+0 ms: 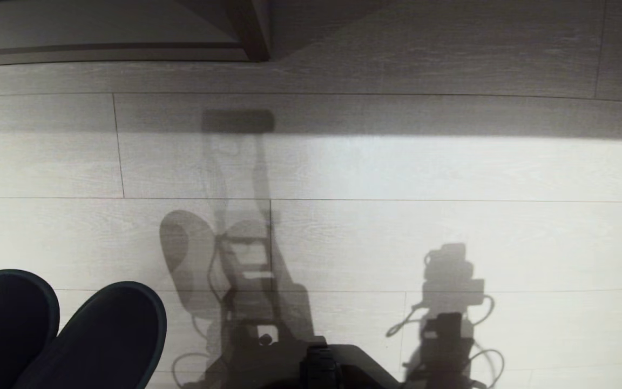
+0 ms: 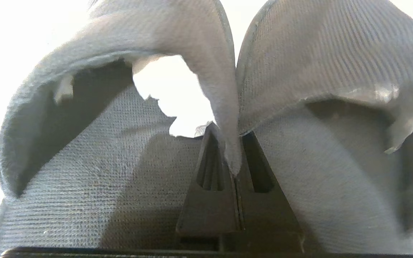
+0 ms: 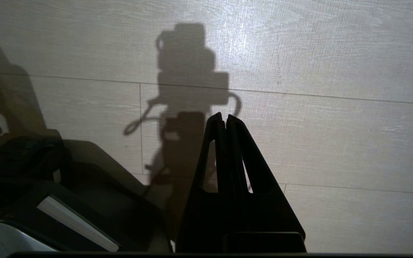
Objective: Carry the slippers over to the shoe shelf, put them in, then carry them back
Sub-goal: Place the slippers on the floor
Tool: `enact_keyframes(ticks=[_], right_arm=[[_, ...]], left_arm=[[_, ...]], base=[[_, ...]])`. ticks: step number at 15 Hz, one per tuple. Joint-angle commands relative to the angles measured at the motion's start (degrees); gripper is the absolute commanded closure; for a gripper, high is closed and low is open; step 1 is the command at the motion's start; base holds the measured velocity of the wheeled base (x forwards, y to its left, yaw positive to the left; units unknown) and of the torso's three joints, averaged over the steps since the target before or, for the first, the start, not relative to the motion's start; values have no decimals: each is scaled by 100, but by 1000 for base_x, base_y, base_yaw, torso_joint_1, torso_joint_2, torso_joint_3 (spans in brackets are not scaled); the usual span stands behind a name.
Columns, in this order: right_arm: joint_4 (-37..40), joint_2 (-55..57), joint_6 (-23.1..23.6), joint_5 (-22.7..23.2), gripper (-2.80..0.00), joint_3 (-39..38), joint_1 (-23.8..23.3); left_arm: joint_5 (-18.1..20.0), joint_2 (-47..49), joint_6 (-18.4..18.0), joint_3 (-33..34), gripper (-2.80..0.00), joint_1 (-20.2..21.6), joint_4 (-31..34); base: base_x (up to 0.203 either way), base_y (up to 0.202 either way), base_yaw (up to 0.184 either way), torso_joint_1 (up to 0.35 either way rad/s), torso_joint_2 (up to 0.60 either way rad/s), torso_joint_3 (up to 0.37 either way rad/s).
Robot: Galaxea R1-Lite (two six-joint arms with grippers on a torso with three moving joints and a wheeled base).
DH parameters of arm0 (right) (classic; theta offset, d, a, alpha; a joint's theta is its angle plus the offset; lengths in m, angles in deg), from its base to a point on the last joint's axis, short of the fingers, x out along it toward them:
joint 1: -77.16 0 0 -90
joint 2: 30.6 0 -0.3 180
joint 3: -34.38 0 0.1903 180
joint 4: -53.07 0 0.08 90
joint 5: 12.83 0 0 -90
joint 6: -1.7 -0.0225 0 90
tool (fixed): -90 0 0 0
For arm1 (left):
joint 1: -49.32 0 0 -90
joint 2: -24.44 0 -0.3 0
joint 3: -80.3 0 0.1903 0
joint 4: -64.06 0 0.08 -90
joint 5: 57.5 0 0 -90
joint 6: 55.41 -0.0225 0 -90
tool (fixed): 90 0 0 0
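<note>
Slippers [image 1: 68, 329] are up off the floor right now, hanging at the lower left of the head view with their rounded dark toes pointing away from the robot, side by side and touching. The left wrist view shows why: the left gripper [image 2: 236, 157] is clenched on the two inner edges where the pair meets, pinching both bits of fabric together between its black fingers [image 2: 210, 200]. You can look straight into both slippers from there, ribbed grey lining and all, and one opening has a ragged, bright white patch inside. The right gripper [image 3: 224, 120] is doing nothing, fingers pressed together with nothing between them, hanging over the pale plank floor [image 3: 335, 136] next to the dark base [image 3: 84, 200] of the robot. Its shadow [image 1: 448, 302] lies on the planks at the right of the head view, and a taller shadow of the robot's body [image 1: 246, 254] stretches up the middle. At the far top of the head view there's a low pale board with a dark strip [image 1: 100, 51] and a dark upright post [image 1: 251, 27], well away from the slippers; can't tell whether that's the shelf.
</note>
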State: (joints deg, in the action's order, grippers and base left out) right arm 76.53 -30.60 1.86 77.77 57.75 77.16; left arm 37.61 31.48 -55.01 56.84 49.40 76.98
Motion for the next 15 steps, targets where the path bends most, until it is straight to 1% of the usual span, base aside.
enact_keyframes(ticks=[1,2,3,6,7,12,15], right_arm=[[-1,-9,2,2,0,0,7],[-1,-9,2,3,0,0,0],[-1,-9,2,2,0,0,9],[-1,-9,2,2,0,0,7],[-1,0,2,9,0,0,0],[-1,-9,2,2,0,0,0],[-1,-9,2,2,0,0,0]], left_arm=[[-192,-66,-5,1,0,1,106],[-380,-74,-11,1,0,1,317],[-465,-80,-56,1,0,1,455],[-494,-92,-192,1,0,1,779],[-485,-114,-214,1,0,1,1010],[-467,-177,-207,1,0,1,1002],[-476,-397,-207,10,0,1,1002]], base=[[0,0,0,0,0,0],[0,0,0,0,0,0],[0,0,0,0,0,0],[0,0,0,0,0,0],[0,0,0,0,0,0],[0,0,0,0,0,0],[0,0,0,0,0,0]])
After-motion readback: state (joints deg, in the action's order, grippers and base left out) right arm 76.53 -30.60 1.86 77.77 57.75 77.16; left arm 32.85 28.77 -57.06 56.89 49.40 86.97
